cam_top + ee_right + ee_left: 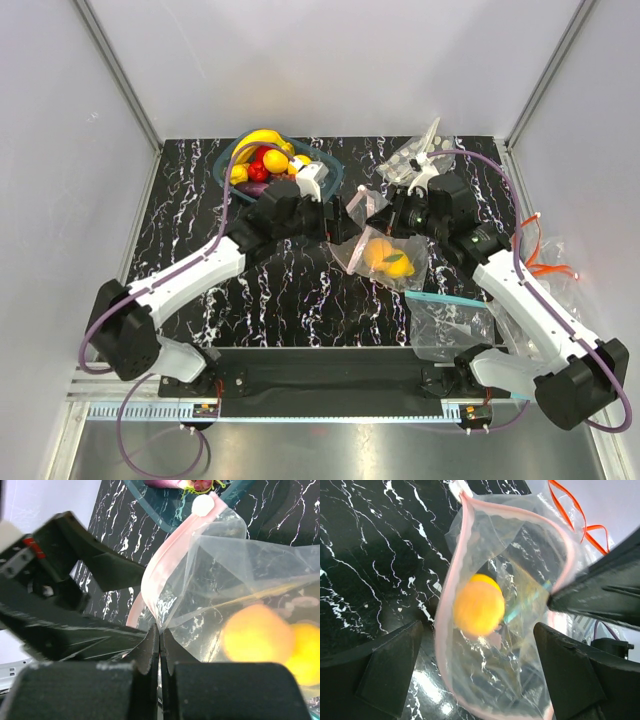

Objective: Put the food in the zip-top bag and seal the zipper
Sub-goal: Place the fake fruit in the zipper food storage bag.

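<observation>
The right pincer (160,647) clenches the clear pink-edged bag (520,555) holding orange toy fruit (479,605), while the left pincer (347,218) gapes released.

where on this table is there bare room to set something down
Bare table runs along the left wall, beside the left arm and the fruit bowl. Another patch lies at near centre, between that arm and the teal-strip bag. Crowded: the middle, where the left claw and right claw meet the zip-top bag, and the right edge.
</observation>
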You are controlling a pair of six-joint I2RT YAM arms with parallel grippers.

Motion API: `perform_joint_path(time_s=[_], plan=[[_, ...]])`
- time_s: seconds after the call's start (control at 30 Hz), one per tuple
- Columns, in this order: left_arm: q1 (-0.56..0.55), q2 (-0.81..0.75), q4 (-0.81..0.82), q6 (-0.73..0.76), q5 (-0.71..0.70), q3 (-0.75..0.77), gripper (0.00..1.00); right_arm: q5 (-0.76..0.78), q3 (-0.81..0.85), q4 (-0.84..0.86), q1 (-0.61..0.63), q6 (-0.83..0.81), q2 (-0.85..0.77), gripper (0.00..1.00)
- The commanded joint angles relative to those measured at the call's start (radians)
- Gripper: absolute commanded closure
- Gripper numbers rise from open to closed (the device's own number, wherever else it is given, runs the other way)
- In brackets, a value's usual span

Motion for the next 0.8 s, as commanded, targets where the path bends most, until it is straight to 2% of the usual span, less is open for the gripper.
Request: perform_joint_path(time_s=[0.0,0.2,0.37,0.47,0.57,0.6,0.67,0.7,0.77], plan=[[-0.004,-0.09,-0.01,0.036,-0.048,0.042,0.01,0.006,0.027,0.033,0.006,-0.012,-0.032,1.0],[0.007,-0.126,-0.138,0.092,-0.18,0.054,0.01,0.005,0.025,0.028,0.004,-0.012,-0.04,1.0],[0.012,-0.039,-0.221,0.109,-0.158,0.105,0.01,0.005,0.022,0.03,0.004,-0.01,-0.043,1.0],[0.01,-0.011,-0.179,0.086,-0.178,0.073,0.02,0.009,0.026,0.027,0.004,-0.013,-0.041,1.0],[0.009,-0.005,-0.08,0.057,-0.136,0.03,0.16,0.035,0.034,0.004,0.004,-0.024,-0.043,1.0],[0.007,-0.008,-0.057,0.05,-0.105,0.028,0.31,0.052,0.037,-0.008,0.006,-0.031,-0.041,1.0],[-0.019,-0.006,-0.029,0.052,-0.115,0.045,0.54,0.133,0.048,-0.057,0.004,-0.039,-0.041,1.0],[-0.033,0.002,-0.049,0.069,-0.146,0.062,0.71,0.164,0.053,-0.077,0.006,-0.045,-0.04,1.0],[-0.071,0.031,-0.063,0.079,-0.168,0.109,0.8,0.225,0.063,-0.114,0.006,-0.053,-0.041,1.0]])
